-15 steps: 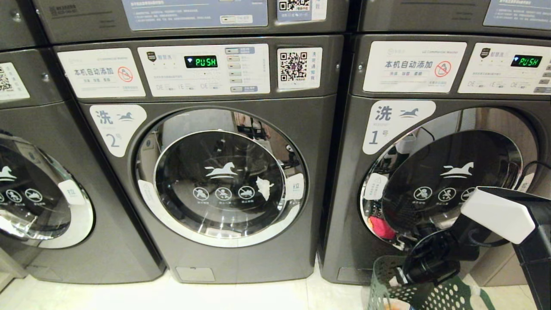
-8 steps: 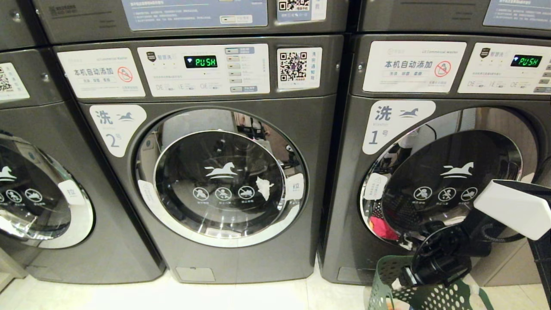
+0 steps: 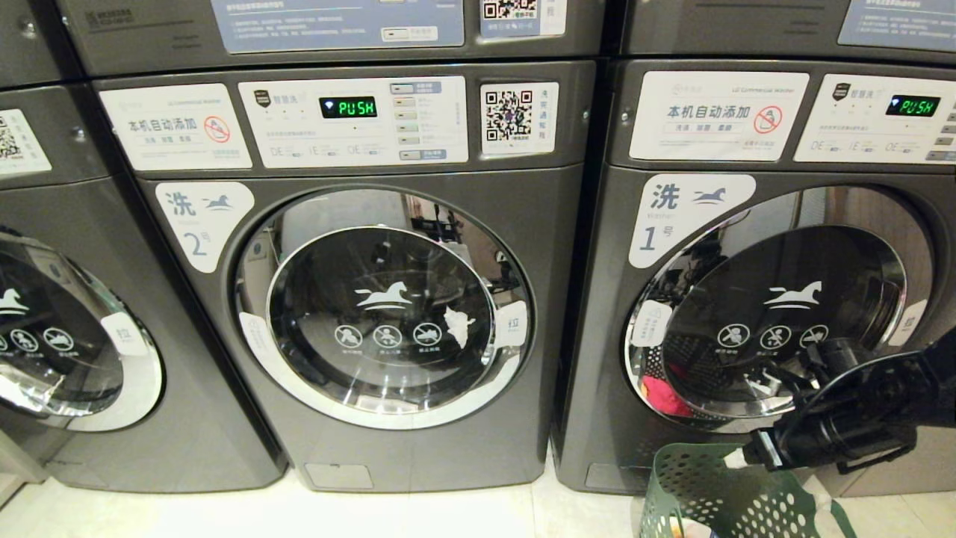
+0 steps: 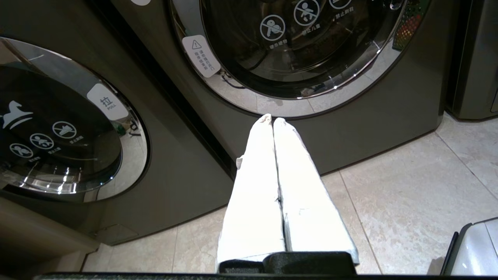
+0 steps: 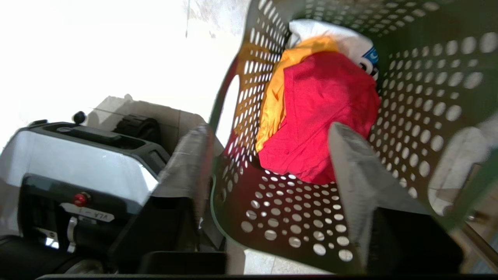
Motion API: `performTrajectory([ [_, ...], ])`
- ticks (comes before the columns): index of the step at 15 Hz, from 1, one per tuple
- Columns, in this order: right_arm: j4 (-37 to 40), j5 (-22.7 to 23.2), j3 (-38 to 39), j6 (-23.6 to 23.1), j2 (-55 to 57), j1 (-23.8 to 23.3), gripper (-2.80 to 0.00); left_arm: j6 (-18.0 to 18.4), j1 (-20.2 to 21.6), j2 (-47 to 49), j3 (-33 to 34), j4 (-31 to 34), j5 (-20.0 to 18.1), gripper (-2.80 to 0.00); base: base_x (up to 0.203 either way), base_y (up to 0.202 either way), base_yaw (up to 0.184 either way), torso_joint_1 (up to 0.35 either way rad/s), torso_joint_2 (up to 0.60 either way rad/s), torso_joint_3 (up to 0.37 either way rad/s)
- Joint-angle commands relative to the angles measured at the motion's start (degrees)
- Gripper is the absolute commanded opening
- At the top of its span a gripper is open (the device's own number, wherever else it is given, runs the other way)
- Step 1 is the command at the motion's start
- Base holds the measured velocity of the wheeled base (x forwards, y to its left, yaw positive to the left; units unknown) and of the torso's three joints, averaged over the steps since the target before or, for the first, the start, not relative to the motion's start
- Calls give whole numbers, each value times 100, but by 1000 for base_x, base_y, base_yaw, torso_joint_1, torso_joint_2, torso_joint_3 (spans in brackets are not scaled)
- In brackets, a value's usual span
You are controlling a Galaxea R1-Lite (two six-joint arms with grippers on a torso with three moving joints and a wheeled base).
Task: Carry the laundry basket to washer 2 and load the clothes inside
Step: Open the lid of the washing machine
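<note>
Right gripper (image 5: 268, 163) sits over the laundry basket (image 3: 717, 493), fingers apart and straddling the near wall: one finger outside, one inside. Open room ahead of the inside finger down to the clothes (image 5: 311, 112) piled at the far end. Perforated walls close in on both sides. Washer 1's front (image 3: 597, 373) stands just beyond the basket. Left gripper (image 4: 273, 120) hangs closed over bare floor tile (image 4: 408, 182), with washer 2 (image 3: 388, 314) straight ahead, door closed, blocking entry.
</note>
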Motion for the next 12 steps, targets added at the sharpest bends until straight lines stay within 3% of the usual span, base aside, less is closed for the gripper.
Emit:
performTrajectory([
  [1,-11,-10,669,5,-1788,-25,-280,-23,0,0,8,-1,4,-280,0,0,0,0,0,0],
  [6,-33,-428,1924,278,-4866,37,-280,-32,0,0,-10,34,4,-280,0,0,0,0,0,0],
  [9,-22,-902,2596,487,-6866,49,-280,-24,0,0,-10,34,4,-280,0,0,0,0,0,0],
  [12,-1,-1159,3715,253,-8579,54,-280,-189,0,0,8,-27,55,-280,0,0,0,0,0,0],
])
